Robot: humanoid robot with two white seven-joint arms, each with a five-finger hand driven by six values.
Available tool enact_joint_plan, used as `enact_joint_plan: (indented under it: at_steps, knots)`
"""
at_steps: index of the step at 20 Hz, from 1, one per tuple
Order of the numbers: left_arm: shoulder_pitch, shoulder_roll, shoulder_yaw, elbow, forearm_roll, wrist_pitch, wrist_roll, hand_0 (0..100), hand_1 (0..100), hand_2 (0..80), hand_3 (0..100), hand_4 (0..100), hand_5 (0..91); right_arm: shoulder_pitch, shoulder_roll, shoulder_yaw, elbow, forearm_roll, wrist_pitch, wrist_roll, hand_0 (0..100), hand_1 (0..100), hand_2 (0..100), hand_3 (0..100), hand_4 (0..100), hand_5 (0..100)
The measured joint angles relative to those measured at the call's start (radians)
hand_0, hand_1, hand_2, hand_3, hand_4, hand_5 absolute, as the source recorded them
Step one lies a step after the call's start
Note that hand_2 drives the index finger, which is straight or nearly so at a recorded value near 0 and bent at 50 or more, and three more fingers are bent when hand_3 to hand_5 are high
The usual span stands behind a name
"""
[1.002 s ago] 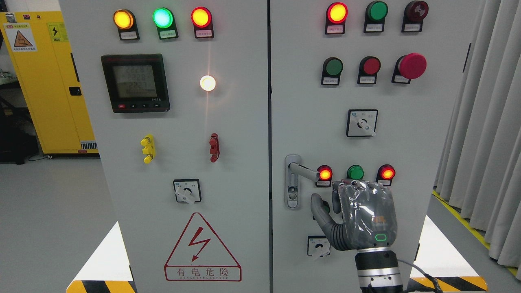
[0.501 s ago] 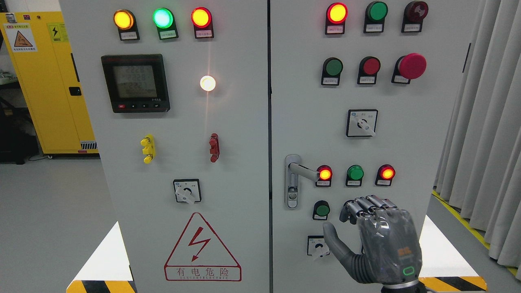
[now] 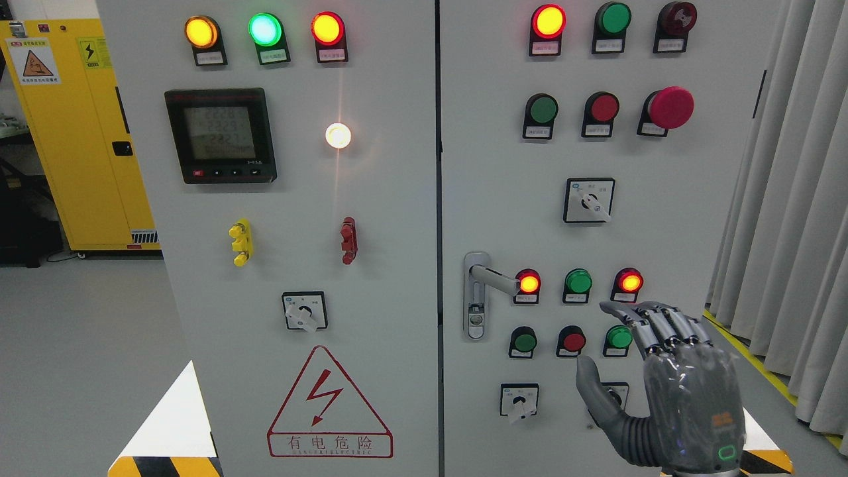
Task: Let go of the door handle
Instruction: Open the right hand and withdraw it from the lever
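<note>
Head view shows you: right grey robot hand (image 3: 686, 404) at lower right corner of grey cabinet door (image 3: 662, 218), fingers spread, empty, well clear of silver lever door handle (image 3: 493, 279) near door's left edge.

right hand (image 3: 686, 397) open, apart from door handle (image 3: 487, 278)

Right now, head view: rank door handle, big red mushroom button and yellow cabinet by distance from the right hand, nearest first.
1. Door handle, up and to the left of the right hand, same door.
2. Big red mushroom button, high above the hand.
3. Yellow cabinet, far left, behind the panel.
</note>
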Motion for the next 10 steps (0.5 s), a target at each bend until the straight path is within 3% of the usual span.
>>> enact_joint_plan:
  at_steps: [10]
  knots:
    - [0.0,0.0,0.0,0.0,0.0,0.0,0.0,12,56,0.0,0,0,0.0,0.002,0.001,0.004,-0.015,-0.02,0.0,0.013,64,43,0,0,0,0]
